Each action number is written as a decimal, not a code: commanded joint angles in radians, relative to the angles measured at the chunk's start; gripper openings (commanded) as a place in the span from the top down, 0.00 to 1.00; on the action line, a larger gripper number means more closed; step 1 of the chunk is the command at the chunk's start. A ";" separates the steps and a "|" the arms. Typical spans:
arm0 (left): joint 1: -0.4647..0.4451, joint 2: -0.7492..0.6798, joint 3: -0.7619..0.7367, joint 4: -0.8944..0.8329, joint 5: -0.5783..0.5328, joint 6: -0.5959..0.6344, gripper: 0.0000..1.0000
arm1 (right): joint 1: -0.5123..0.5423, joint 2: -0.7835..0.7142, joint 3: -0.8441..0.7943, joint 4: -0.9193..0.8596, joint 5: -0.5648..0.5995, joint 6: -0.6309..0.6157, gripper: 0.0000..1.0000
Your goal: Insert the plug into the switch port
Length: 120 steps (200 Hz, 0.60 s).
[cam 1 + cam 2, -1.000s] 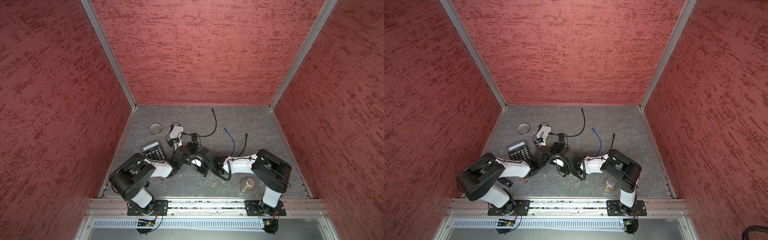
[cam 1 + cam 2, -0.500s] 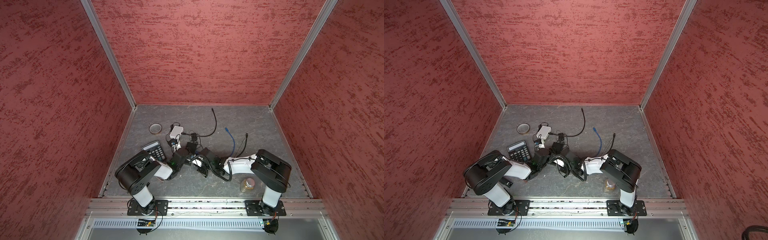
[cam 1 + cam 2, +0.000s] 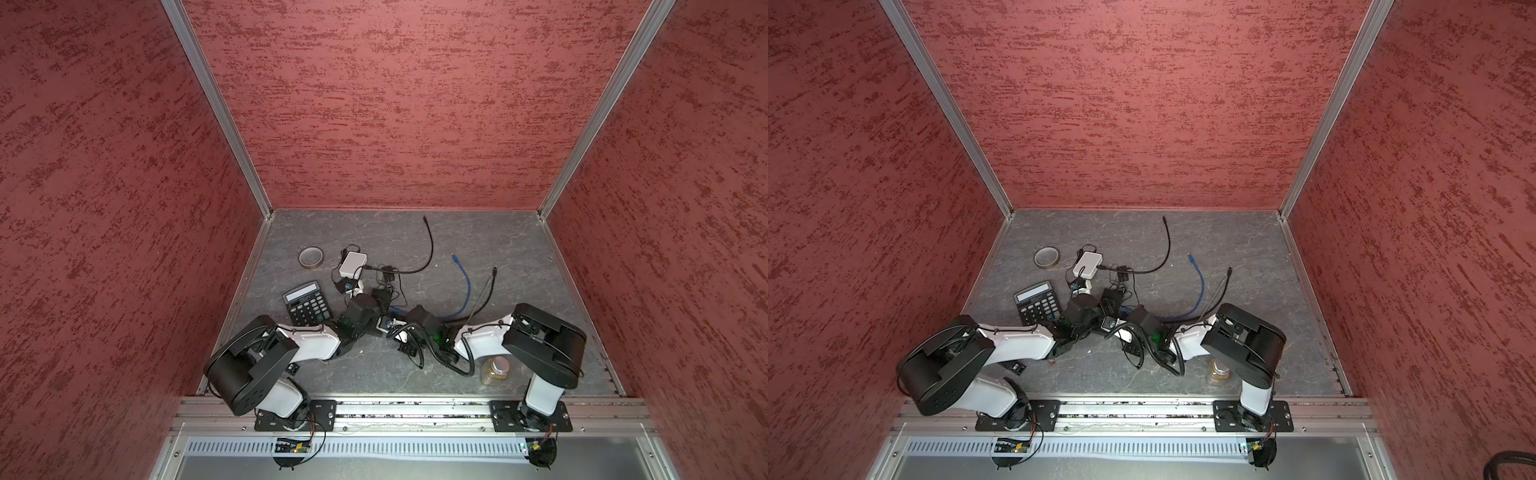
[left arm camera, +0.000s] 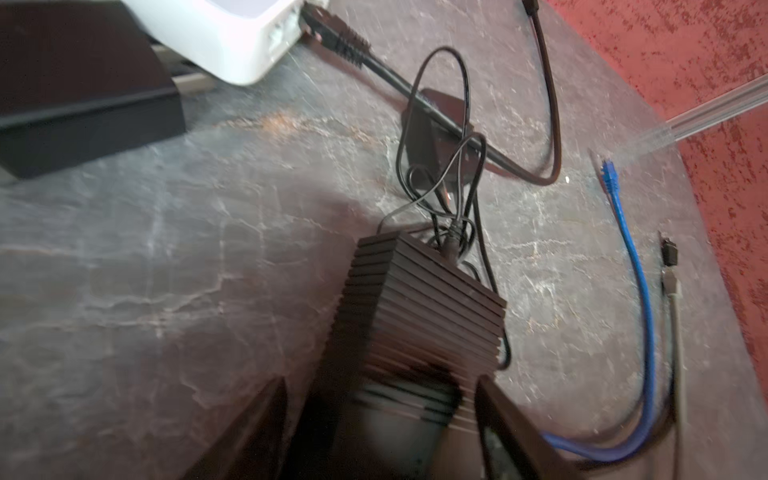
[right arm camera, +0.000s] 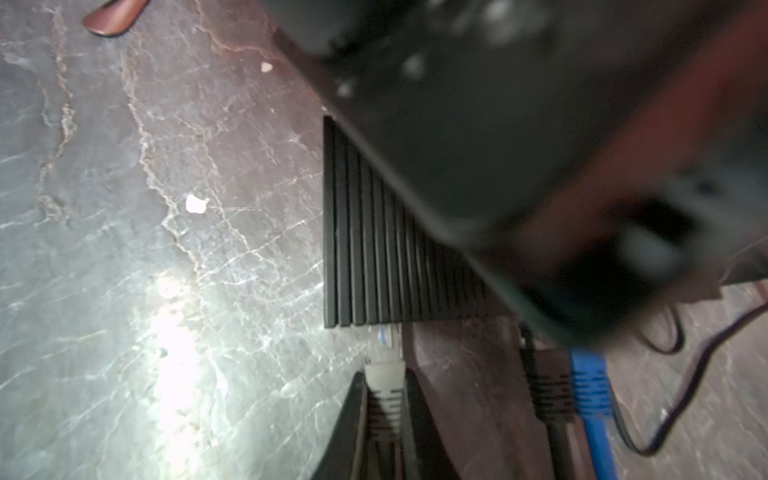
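Note:
The switch [image 4: 419,299] is a black ribbed box on the floor, also seen in both top views [image 3: 381,296] [image 3: 1112,298]. My left gripper [image 4: 382,415] straddles its near end, open, with its fingers [image 4: 266,419] standing off the box's sides. A pale grey plug [image 5: 384,374] is pinched in my right gripper [image 5: 384,378], which is shut on it. The plug's clear tip sits at the edge of the switch [image 5: 374,249]. A blue plug [image 5: 588,382] and a black one sit side by side in the same face. The left gripper's blurred body hides much of the switch in the right wrist view.
A white box [image 3: 352,265] with a black cable plugged in lies behind the switch. A calculator [image 3: 306,303] and tape roll [image 3: 311,257] lie to the left. The blue cable [image 3: 465,286] loops on the right, and a jar [image 3: 494,371] stands by the right arm.
The left arm's elbow has swung sideways while its gripper stayed at the switch, and its jaws have spread wider. The right arm and plug have moved slightly.

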 commanded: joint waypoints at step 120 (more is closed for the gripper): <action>0.089 -0.144 0.144 -0.376 0.120 0.062 0.00 | 0.006 -0.049 -0.119 0.339 0.081 -0.017 0.88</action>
